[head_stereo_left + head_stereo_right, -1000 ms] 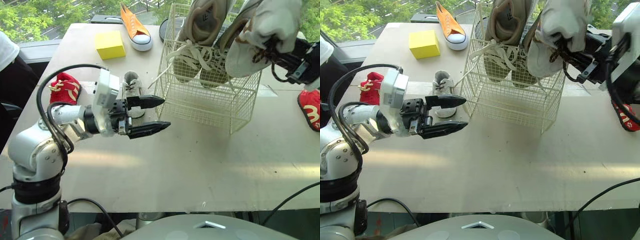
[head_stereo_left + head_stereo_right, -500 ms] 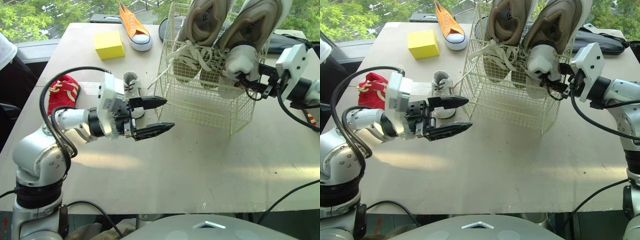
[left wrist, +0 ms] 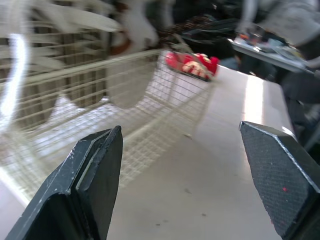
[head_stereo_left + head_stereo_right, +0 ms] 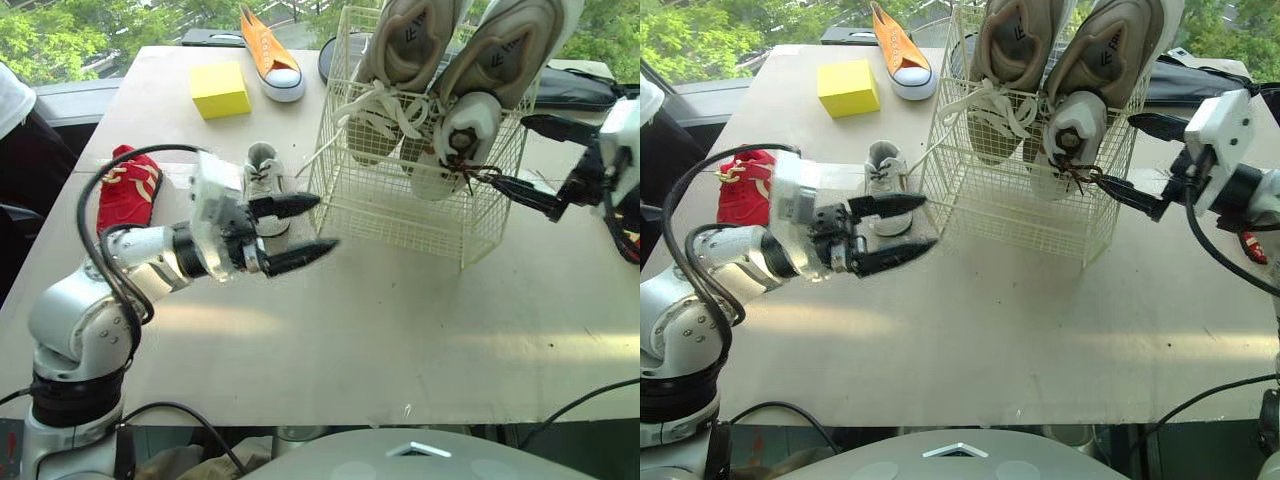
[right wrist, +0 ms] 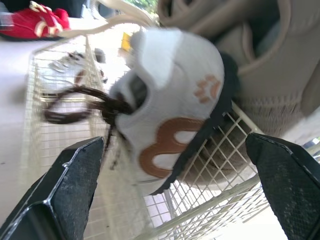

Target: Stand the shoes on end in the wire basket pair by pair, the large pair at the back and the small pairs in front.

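Two large beige shoes (image 4: 405, 40) (image 4: 510, 45) stand on end at the back of the wire basket (image 4: 400, 215). A small white shoe (image 4: 455, 140) with brown laces stands in front of the right one, inside the basket. My right gripper (image 4: 512, 152) is open just right of that shoe and holds nothing; in the right wrist view the white shoe (image 5: 170, 110) sits between its fingers, untouched. My left gripper (image 4: 325, 222) hovers open and empty left of the basket. Behind it a small white shoe (image 4: 262, 175) lies on the table.
A red shoe (image 4: 125, 185) lies at the table's left and another red shoe (image 4: 1252, 245) at the right, behind my right arm. An orange shoe (image 4: 268, 50) and a yellow block (image 4: 220, 90) sit at the back left. A dark bag (image 4: 575, 85) lies behind the basket.
My right gripper lowered the small white shoe into the basket's front right and opened. The left arm shifted only slightly.
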Tool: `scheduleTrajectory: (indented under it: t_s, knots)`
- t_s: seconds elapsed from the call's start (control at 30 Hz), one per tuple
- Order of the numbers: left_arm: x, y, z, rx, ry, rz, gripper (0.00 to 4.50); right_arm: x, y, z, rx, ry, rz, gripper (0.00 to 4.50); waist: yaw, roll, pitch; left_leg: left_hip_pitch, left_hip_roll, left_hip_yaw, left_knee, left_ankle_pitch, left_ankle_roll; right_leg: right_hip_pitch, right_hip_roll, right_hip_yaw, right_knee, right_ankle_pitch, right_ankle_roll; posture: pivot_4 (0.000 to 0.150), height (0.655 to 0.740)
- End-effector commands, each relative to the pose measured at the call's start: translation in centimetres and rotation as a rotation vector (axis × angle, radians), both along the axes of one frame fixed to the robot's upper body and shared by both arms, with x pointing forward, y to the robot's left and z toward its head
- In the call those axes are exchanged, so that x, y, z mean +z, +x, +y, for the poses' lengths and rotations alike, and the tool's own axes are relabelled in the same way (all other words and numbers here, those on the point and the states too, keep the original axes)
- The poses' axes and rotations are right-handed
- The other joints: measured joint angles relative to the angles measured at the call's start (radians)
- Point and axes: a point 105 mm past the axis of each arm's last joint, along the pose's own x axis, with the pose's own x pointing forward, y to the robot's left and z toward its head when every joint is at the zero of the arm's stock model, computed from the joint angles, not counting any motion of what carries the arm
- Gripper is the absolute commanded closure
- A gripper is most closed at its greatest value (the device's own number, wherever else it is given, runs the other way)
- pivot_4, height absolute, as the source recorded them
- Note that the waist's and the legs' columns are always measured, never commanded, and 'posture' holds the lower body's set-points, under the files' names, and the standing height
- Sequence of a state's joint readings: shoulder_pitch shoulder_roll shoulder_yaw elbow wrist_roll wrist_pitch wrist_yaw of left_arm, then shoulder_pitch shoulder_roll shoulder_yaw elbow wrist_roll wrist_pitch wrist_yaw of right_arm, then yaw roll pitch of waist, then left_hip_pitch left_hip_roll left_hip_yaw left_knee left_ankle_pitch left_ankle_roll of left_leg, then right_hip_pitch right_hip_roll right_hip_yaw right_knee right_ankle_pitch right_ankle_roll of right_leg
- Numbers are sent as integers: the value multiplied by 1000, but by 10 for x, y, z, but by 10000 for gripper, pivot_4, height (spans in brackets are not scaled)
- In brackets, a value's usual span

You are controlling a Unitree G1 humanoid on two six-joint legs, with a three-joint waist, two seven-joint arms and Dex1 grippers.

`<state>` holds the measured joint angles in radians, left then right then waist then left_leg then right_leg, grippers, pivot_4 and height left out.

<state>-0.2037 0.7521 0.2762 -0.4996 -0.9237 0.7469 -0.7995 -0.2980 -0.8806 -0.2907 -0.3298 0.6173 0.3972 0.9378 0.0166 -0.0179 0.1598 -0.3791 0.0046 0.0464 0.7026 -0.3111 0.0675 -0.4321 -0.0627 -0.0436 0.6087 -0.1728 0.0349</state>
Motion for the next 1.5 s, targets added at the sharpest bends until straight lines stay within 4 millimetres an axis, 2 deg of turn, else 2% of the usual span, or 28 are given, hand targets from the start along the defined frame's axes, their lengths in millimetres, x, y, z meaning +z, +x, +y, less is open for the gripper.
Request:
scheduleTrajectory:
  t_s: [0.03, 0.13, 0.27, 0.4, 0.53, 0.57, 0.63, 0.7, 0.73, 0.77, 0.83, 0.87, 0.93, 1.03, 1.1, 1.17, 1.2, 1.23, 1.3, 1.37, 1.5]
  knots:
    - [2, 26, 51, 274, -23, 61, 4592, 24, -56, 23, 219, -20, -68, 94, -1, 1, 0, 0, 0, -1, -1, 0, 0, 0, 0, -1, 0, 0, 0, 1500, 7400]
    - [-10, 39, 79, 385, 13, 213, 4592, 17, -76, 39, 289, -62, -48, 94, -3, 0, 0, 1, 1, 0, -1, 0, 0, 0, 0, 0, 0, 0, 1, 1500, 7400]
    - [-27, 63, 100, 488, 9, 429, 4592, 7, -83, 52, 290, -112, -46, 94, 1, -2, 0, 0, 0, 0, 0, -2, 4, 0, 1, -2, 0, -2, 4, 1500, 7400]
    - [-50, 91, 103, 556, 41, 589, 4592, 4, -87, 63, 301, -89, -41, 94, 6, -3, -1, 1, -2, 1, 1, 0, 0, 1, 1, -3, 0, -2, 4, 1500, 7400]
    - [-75, 115, 91, 551, 162, 653, 4592, 2, -93, 72, 311, -78, -35, 94, 10, -5, -2, 0, -2, 0, 1, 0, 0, 0, 1, -5, 1, 0, 1, 1500, 7400]
    - [-80, 119, 90, 557, 192, 656, 9421, 1, -94, 73, 310, -79, -34, 0, 10, -5, -2, 0, -2, 1, 1, 0, 0, 0, 1, -5, 1, 1, 1, 1500, 7400]
    - [-88, 124, 85, 535, 216, 677, 15834, 1, -96, 74, 303, -77, -31, 0, 16, -5, -2, -1, -3, 0, 1, 0, 0, 0, 1, -7, 0, 1, 2, 1500, 7400]
    - [-93, 124, 81, 497, 238, 681, 25167, 1, -98, 74, 291, -70, -25, 0, 21, -5, -2, -1, -3, 1, 0, 0, 0, 0, 1, -6, 0, 0, 1, 1500, 7400]
    - [-94, 124, 80, 478, 231, 683, 31458, 0, -99, 74, 283, -65, -21, 0, 22, -5, -2, 0, -3, 1, 0, 0, 0, 0, 0, -6, 0, 0, 0, 1500, 7400]
    - [-92, 124, 78, 463, 199, 681, 34934, -1, -100, 72, 271, -61, -15, 0, 24, -5, -3, 0, -3, 1, 0, 0, 0, 0, 0, -6, 0, 0, 0, 1500, 7400]
    - [-82, 127, 78, 452, 119, 649, 41761, -4, -100, 71, 251, -55, -8, 0, 27, -5, -3, 0, -3, 0, 1, 0, 0, 1, -4, -6, 0, 0, 1, 1500, 7400]
    - [-63, 127, 78, 436, 27, 602, 44322, -6, -100, 69, 228, -55, -5, 0, 27, -5, -3, -1, -3, -1, 1, 0, 0, 1, -7, -5, 0, 0, 1, 1500, 7400]
    - [-29, 122, 87, 428, -89, 486, 44799, -10, -97, 64, 181, -44, -4, 0, 23, -6, -2, -1, -3, -1, 1, 0, 0, 1, -8, -4, 0, 0, 1, 1500, 7400]
    - [11, 105, 94, 420, -144, 303, 44799, -8, -91, 59, 115, 9, -28, 0, 13, -11, 0, -3, -1, -2, 1, 0, 0, -1, -8, -5, 0, 0, 0, 1500, 7400]
    - [47, 92, 83, 405, -149, 122, 44799, -5, -87, 54, 65, 43, -49, 0, 11, -11, 0, -3, -1, -3, 1, 0, 0, -1, -8, -5, 0, 0, 0, 1500, 7400]
    - [88, 80, 62, 373, -175, -137, 44799, -4, -83, 50, 20, 85, -65, 0, 16, -11, 0, -4, -1, -4, 1, 0, -1, -1, -9, -6, -1, 0, 0, 1500, 7400]
    - [97, 77, 55, 368, -185, -202, 44799, -5, -82, 49, 10, 98, -64, 0, 22, -11, 0, -4, -1, -5, 1, 0, -1, -1, -9, -7, -1, 0, 0, 1500, 7400]
    - [104, 73, 48, 359, -181, -262, 44799, -6, -81, 50, 6, 108, -60, 0, 26, -11, 0, -3, -2, -5, 1, 0, -1, 0, -10, -7, -1, 0, 0, 1500, 7400]
    - [113, 61, 17, 266, -142, -443, 44799, -8, -81, 47, -14, 106, -55, 0, 28, -8, -1, -3, -3, -4, 1, 0, -1, 1, -11, -7, -1, 0, 0, 1500, 7400]
    - [119, 58, -8, 229, -144, -581, 44799, -8, -81, 42, -43, 121, -53, 0, 30, -8, -2, -2, -4, -3, 1, 0, -1, 2, -11, -6, -1, 0, 0, 1500, 7400]
    - [119, 76, -46, 251, -171, -796, 44799, -9, -89, 40, -85, 106, -52, 0, 36, -8, -2, -1, -4, -2, 1, 0, -1, 3, -8, -5, -1, 1, -2, 1500, 7400]
